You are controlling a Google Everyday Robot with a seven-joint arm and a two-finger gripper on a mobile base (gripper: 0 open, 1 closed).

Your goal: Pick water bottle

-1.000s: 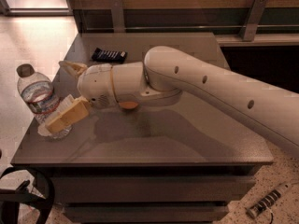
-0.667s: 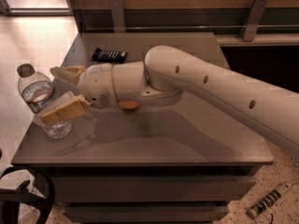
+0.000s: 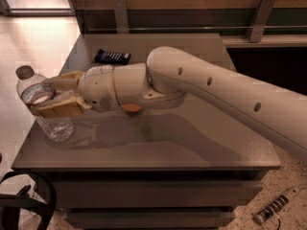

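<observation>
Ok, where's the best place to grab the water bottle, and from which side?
Mid-body, just below the label band, approached from across the table. The water bottle leans at the table's left edge, its round body fitting between jaws. The gripper sits there, jaws shut either side.

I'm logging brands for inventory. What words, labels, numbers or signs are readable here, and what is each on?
No text here can be read.
White-and-red label band on the small clear ribbed plastic water bottle, clamped in the gripper at the grey table's left edge: print too small to read.
Flat black packet at the table's back: markings too blurred.
White power strip on the floor: nothing legible.
</observation>
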